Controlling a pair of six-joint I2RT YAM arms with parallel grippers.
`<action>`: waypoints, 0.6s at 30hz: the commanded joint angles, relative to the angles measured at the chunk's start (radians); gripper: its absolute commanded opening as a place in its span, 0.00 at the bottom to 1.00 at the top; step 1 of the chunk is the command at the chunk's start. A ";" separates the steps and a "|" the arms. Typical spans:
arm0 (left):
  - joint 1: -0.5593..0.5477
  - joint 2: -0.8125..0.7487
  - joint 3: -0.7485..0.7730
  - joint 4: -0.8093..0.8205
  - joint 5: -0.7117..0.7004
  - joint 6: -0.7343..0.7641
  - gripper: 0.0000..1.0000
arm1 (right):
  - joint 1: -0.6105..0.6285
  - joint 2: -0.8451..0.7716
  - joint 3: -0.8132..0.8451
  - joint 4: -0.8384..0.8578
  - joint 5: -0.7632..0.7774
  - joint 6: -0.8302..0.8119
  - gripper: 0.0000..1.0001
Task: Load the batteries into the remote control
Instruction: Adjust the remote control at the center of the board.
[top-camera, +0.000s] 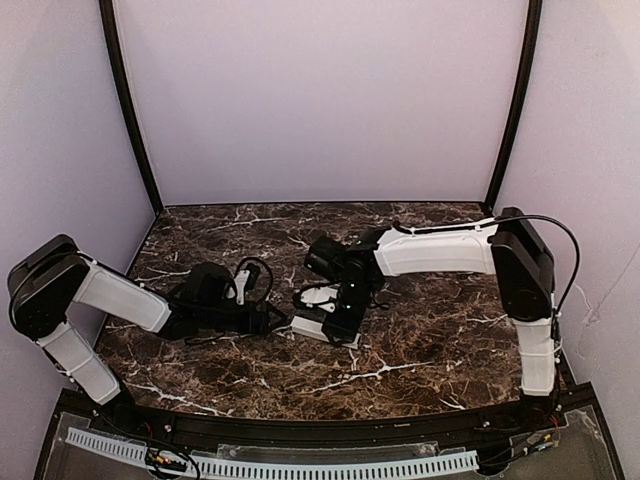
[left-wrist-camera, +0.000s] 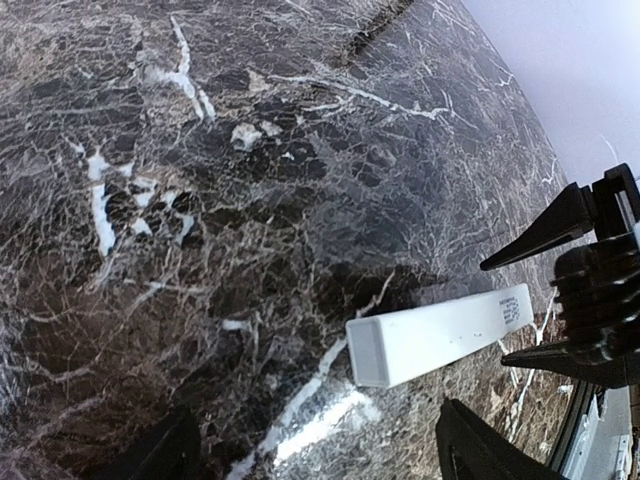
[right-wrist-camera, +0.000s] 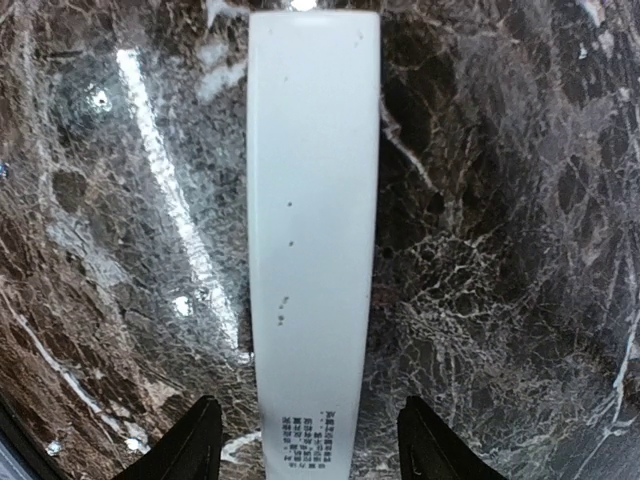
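- Remote control (right-wrist-camera: 312, 230) lies flat on the marble tabletop (top-camera: 430, 340), a little below the centre of the top view. In the right wrist view it runs straight up the middle of the frame, plain face up, with a small printed label (right-wrist-camera: 310, 432) at its bottom end.
- No battery recess shows on that upward face, so the opening is probably underneath or behind a cover. I judge the bar is being lined up for a grip or a turn, not for loading.
- Batteries appear in none of the views, so where they lie cannot be told.
- Right gripper (right-wrist-camera: 310, 410) hangs over the labelled end with one finger on each side of the bar. The bar's long axis runs in line with the wrist, a placing that suits pinching its narrow width.
- Its jaws are spread wider than the remote. Dark marble shows between each finger and the white edge, so they touch nothing and hold nothing.
- Left gripper (left-wrist-camera: 312, 425) sits low, left of centre in the top view, and points at the remote's square end. That end shows lower right of centre in the left wrist view. The gripper is probably placed to steady or take that end.
- Its jaws gape wide, with the fingers at the bottom of that frame and bare marble between them. The remote's end lies ahead of them and apart from both.
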 joint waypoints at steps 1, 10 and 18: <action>-0.012 0.016 0.050 -0.011 -0.003 -0.002 0.82 | 0.007 -0.078 0.000 0.027 0.005 0.021 0.59; -0.035 0.054 0.095 -0.026 -0.015 0.007 0.75 | -0.024 -0.213 -0.110 0.063 -0.030 0.080 0.41; -0.063 0.095 0.162 -0.073 -0.030 0.036 0.68 | -0.027 -0.221 -0.173 0.078 -0.053 0.088 0.23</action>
